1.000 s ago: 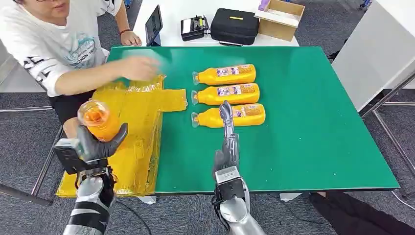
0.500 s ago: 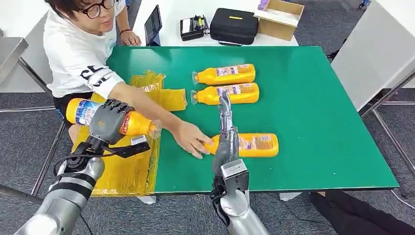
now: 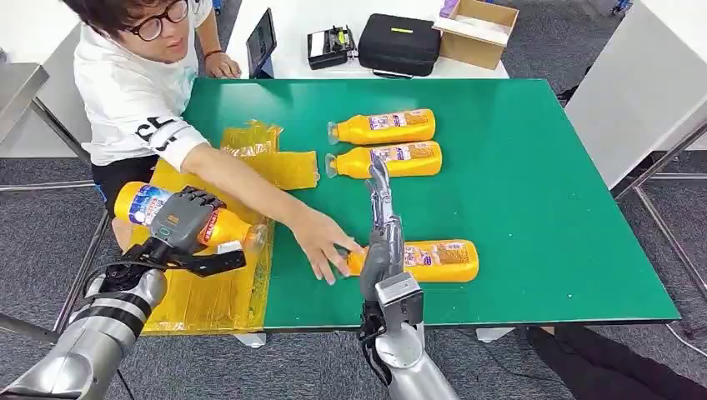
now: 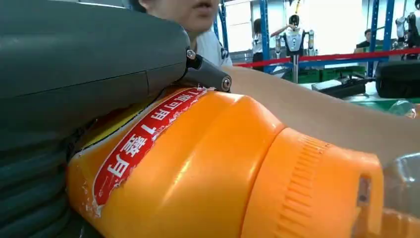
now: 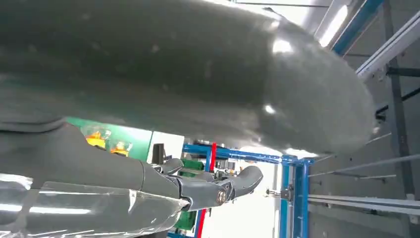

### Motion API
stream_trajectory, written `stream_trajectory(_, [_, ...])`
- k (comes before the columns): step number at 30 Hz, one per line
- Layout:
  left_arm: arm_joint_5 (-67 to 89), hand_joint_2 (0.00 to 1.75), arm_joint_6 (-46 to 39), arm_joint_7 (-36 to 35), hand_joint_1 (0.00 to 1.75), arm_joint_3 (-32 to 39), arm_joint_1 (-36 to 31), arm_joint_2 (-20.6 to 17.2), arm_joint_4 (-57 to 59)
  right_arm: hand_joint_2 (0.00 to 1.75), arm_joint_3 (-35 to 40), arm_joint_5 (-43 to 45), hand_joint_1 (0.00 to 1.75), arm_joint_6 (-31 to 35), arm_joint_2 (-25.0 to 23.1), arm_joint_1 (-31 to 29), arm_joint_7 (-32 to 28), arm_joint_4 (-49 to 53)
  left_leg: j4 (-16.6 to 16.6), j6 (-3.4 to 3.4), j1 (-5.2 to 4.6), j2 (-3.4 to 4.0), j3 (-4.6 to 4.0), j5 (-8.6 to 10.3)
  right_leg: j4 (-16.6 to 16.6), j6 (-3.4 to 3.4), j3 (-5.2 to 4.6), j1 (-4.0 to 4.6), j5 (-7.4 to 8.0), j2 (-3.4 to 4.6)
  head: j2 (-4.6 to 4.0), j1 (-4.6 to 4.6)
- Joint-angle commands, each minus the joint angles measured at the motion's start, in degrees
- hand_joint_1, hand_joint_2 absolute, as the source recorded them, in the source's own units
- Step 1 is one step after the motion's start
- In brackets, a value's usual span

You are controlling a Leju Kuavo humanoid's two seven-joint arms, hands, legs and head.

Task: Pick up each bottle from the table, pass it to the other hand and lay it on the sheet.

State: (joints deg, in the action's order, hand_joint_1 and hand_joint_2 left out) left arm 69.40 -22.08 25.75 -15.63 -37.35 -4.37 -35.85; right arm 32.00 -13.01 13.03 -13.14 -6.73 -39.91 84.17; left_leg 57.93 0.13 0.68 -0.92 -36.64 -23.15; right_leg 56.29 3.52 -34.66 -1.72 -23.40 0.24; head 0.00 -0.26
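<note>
The robot's left hand (image 3: 185, 219) is gripping an orange bottle (image 3: 150, 206) around its middle, fingers wrapped over the label, holding it on its side above the yellow sheet (image 3: 218, 287) at the left edge of the green table (image 3: 534, 200). In the left wrist view the dark fingers (image 4: 74, 74) are pressing against the bottle's red label.

The robot's right hand (image 3: 383, 225) is reaching forward over the table with its fingers stretched out straight and holding nothing. It is hovering over the neck end of a second bottle (image 3: 438, 260) lying on its side near the table's front edge. A person's hand (image 3: 321, 243) is touching that bottle's cap end. Two more bottles (image 3: 392, 127) are lying side by side farther back on the table.
</note>
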Motion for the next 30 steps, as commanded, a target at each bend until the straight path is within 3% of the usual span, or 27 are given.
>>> stream_trajectory(1, [-0.12, 1.75, 0.46, 0.1, 1.75, -2.48, -3.43, -0.76, 4.71, 0.0, 0.74, 0.24, 0.0, -0.32, 1.28, -1.51, -0.09, -2.15, 0.01, 0.01, 0.05, 0.06, 0.15, -0.07, -0.04, -0.14, 0.17, 0.08, -0.05, -0.01, 0.0, 0.0])
stream_trajectory(21, [-0.12, 1.75, 0.46, 0.1, 1.75, -2.48, -3.43, -0.76, 4.71, 0.0, 0.74, 0.24, 0.0, -0.32, 1.28, -1.51, -0.09, -2.15, 0.04, 0.02, 0.08, 0.09, 0.3, -0.15, -0.04, -0.22, 0.34, 0.13, -0.12, -0.02, 0.0, 0.0])
stream_trajectory(22, [-10.02, 1.75, 14.86, 3.61, 1.75, 2.47, -0.43, 0.61, 4.39, 0.0, 1.57, -0.06, 0.0, -4.25, 1.21, -2.03, 3.42, -4.2, 0.03, 0.02, 0.07, 0.08, 0.25, -0.13, -0.03, -0.2, 0.29, 0.12, -0.1, -0.02, 0.0, 0.0])
stream_trajectory(24, [-10.1, 1.75, 9.68, 4.53, 1.75, 0.98, 3.56, 0.57, 6.32, 0.0, 1.69, -0.99, 0.0, -3.62, -0.54, -2.9, 1.19, -9.16, 0.08, 0.03, 0.12, 0.14, 0.48, -0.25, -0.03, -0.32, 0.53, 0.2, -0.2, -0.01, 0.0, 0.0])
stream_trajectory(27, [-10.92, 1.75, 8.9, 5.37, 1.75, 1.08, 3.54, 0.86, 7.52, 0.0, 1.73, -1.01, 0.0, -3.52, -0.72, -3.03, 0.76, -9.91, -0.2, 0.02, 0.0, 0.39, 0.6, -0.17, -0.22, -0.21, 0.55, 0.05, -0.05, 0.3, 0.0, 0.0])
stream_trajectory(30, [-11.19, 1.75, 9.67, 5.08, 1.75, 1.1, 2.81, 0.86, 7.25, 0.0, 1.56, -1.02, 0.0, -3.53, -0.57, -2.89, 0.78, -9.33, -0.03, 0.0, 0.06, 0.13, 0.31, -0.15, -0.09, -0.19, 0.3, 0.11, -0.1, 0.08, 0.0, 0.0])
